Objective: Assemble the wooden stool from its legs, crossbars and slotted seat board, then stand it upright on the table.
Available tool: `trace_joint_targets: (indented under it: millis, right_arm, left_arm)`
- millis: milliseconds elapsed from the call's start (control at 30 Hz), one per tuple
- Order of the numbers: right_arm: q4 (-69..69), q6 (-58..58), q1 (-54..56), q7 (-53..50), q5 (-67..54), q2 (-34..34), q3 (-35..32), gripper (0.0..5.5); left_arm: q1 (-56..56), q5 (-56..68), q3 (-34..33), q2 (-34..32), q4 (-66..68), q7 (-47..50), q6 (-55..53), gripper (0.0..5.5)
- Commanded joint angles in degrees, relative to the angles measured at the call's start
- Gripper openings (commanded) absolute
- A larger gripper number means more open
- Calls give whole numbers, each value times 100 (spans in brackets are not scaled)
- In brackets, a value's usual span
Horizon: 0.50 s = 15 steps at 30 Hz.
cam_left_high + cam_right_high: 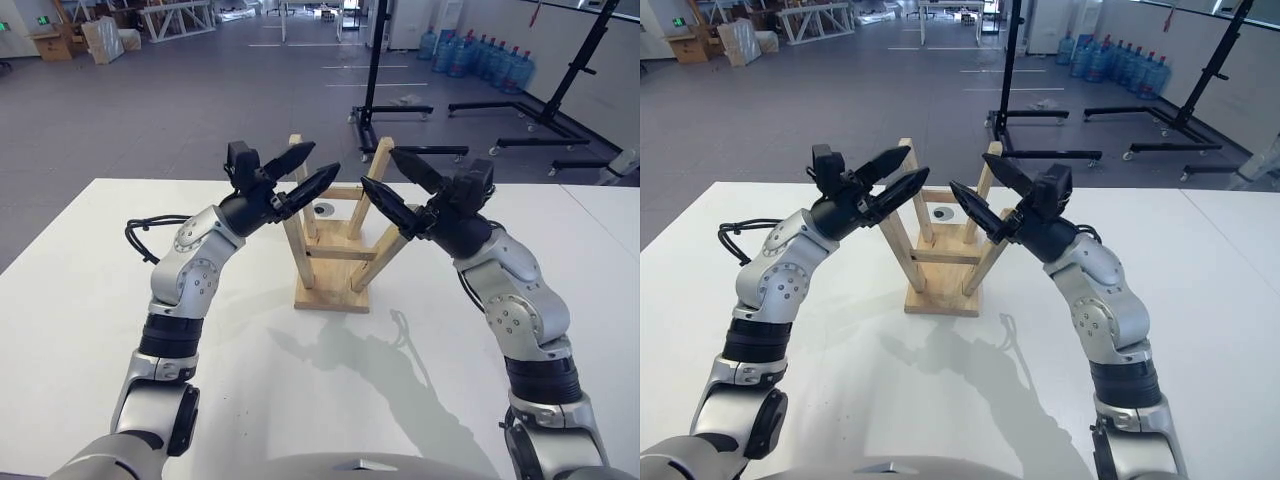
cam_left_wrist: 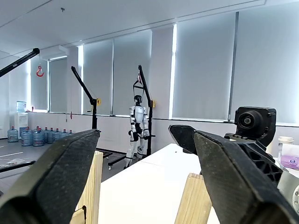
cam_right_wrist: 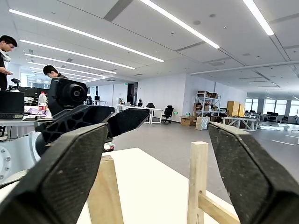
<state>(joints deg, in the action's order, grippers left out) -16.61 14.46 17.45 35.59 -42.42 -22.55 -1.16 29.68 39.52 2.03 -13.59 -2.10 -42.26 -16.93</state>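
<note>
Sitting seat-down, the stool [image 1: 331,296] has bare table [image 1: 90,300] on every side.

**Hall around the bench**

Blue water bottles [image 1: 480,55] stand in a row by the far right wall. Black stands [image 1: 375,70] rest on the grey floor [image 1: 150,110]. Cardboard boxes [image 1: 55,42] sit far left, near a metal frame [image 1: 180,18]. A hung humanoid [image 2: 138,126] stands before shaded windows [image 2: 201,70], and a red hook [image 2: 40,71] hangs nearby. Light strips [image 3: 177,21] line the ceiling.

Leg tops masked by hands
The left hand [image 1: 324,158] and right hand [image 1: 378,167] cover the stool [image 1: 333,290] legs' upper parts; contact is perhaps there, unclear.
</note>
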Motion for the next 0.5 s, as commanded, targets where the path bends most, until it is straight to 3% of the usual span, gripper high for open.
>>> trace_joint_targets:
  millis: [33,367,500]
  right_arm:
    - [243,590,-184,44,-462,178,-133,390]
    - [-98,648,877,-474,-2336,279,-1734,390]
    - [849,366,669,-388,-1941,-6,-2350,390]
  left_arm:
    - [-734,-349,459,3,299,20,-527,367]
    - [85,-237,-378,-261,-531,476,-239,367]
    - [428,-416,-889,-447,-774,842,20,367]
